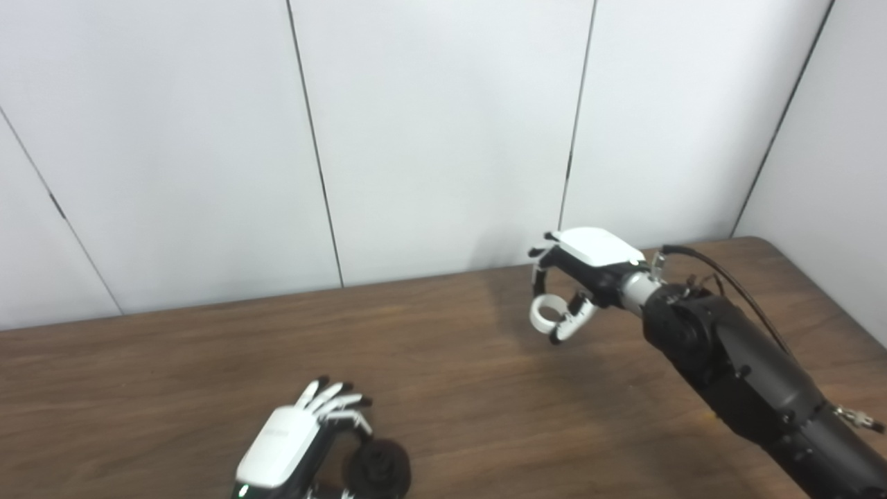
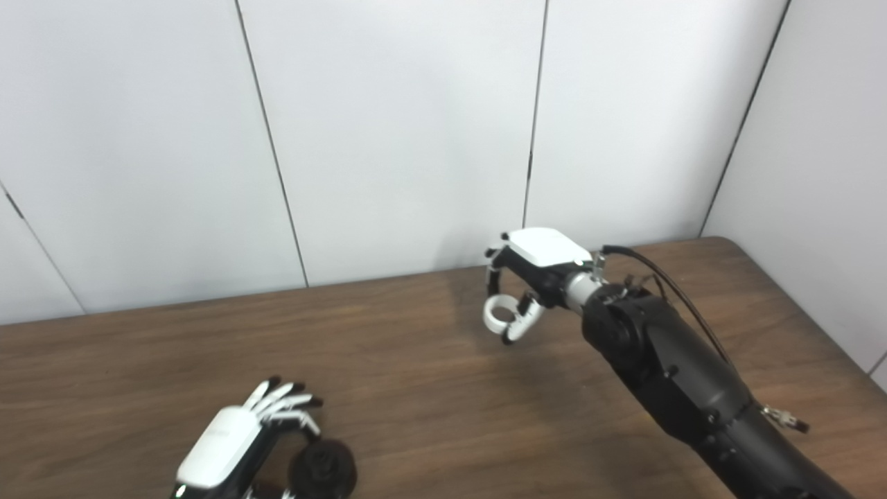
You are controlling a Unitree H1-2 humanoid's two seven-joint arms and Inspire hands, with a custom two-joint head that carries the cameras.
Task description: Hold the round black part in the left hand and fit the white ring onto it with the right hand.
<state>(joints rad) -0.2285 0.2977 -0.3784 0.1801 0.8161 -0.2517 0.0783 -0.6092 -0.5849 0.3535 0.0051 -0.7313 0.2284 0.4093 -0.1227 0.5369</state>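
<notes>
Over the brown table (image 1: 450,360), both hands are carrying their parts, well apart.
At 7 o'clock the left hand (image 1: 291,443) is curling around the matte black disc (image 1: 378,470); at 2 o'clock the right hand (image 1: 578,277) is pinching the smooth white ring (image 1: 547,312). That light fingertip pinch could let the slick ring slip or tilt during the crossing.

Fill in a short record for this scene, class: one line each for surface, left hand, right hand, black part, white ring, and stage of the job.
surface: brown wooden table, white panel wall behind
left hand: near the bottom edge, fingers spread, beside the round black part; a firm grip cannot be confirmed
right hand: raised over the far side of the table, shut on the white ring
round black part: low on the table side, at the left hand
white ring: hangs pinched under the right hand
stage: ring and part well apart, not yet fitted
</notes>
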